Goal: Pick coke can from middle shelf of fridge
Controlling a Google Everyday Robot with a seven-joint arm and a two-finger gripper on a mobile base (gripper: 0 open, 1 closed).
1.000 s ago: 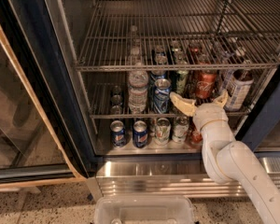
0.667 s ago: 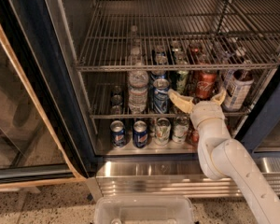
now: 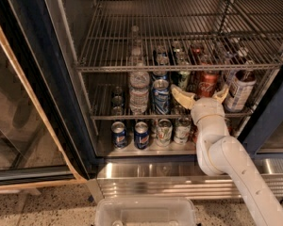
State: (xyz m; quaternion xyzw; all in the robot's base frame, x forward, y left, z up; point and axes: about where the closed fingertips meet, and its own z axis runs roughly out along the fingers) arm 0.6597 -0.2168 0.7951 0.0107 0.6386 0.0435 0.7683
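The coke can (image 3: 207, 84), red with white script, stands upright on the middle shelf (image 3: 108, 116) of the fridge (image 3: 61, 79), right of centre. My gripper (image 3: 202, 96) is open at the shelf's front edge, just in front of the can. One cream finger (image 3: 181, 97) is to the can's left and the other is to its right. The fingers do not touch the can. My white arm rises from the lower right.
On the middle shelf are a water bottle (image 3: 139, 91), a blue Pepsi can (image 3: 160, 95), a green can (image 3: 183, 79) and a white-and-brown container (image 3: 238, 91). Pepsi cans (image 3: 141, 134) stand below. The glass door (image 3: 19, 107) is open at left. A plastic bin (image 3: 146, 213) sits on the floor.
My gripper has moved slightly up and deeper toward the coke can, fingers still spread. The cans have not moved.
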